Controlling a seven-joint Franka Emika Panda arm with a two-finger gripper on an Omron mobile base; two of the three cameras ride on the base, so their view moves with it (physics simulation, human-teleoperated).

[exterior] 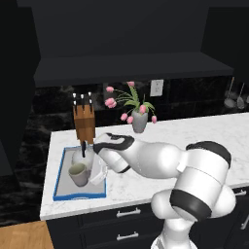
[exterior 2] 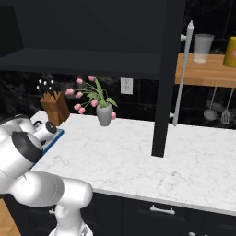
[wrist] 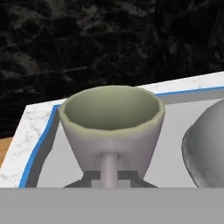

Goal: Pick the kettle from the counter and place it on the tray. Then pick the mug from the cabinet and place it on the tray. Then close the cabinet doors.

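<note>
The blue-rimmed tray (exterior: pixel 61 175) lies at the left end of the white marble counter (exterior: pixel 194 131). The silver-grey kettle (exterior: pixel 81 156) sits on the tray's far part. In front of it is the grey-beige mug (exterior: pixel 78 174) with its greenish inside. My gripper (exterior: pixel 91 173) reaches in from the right and is shut on the mug's handle (wrist: pixel 109 168); in the hand view the gripper (wrist: pixel 110 178) has that handle between its tips, with the kettle (wrist: pixel 205 144) at the right. Whether the mug's base touches the tray (wrist: pixel 52 162) is hidden. The black cabinet (exterior: pixel 131 68) stands open, and one cabinet door (exterior 2: pixel 167 78) juts out over the counter.
A wooden knife block (exterior: pixel 84 121) stands just behind the tray. A grey vase with pink tulips (exterior: pixel 138 121) sits at the back of the counter. Dark drawers (exterior: pixel 129 212) run below. Ladles (exterior 2: pixel 216 113) hang on the right under a wooden shelf (exterior 2: pixel 207 71).
</note>
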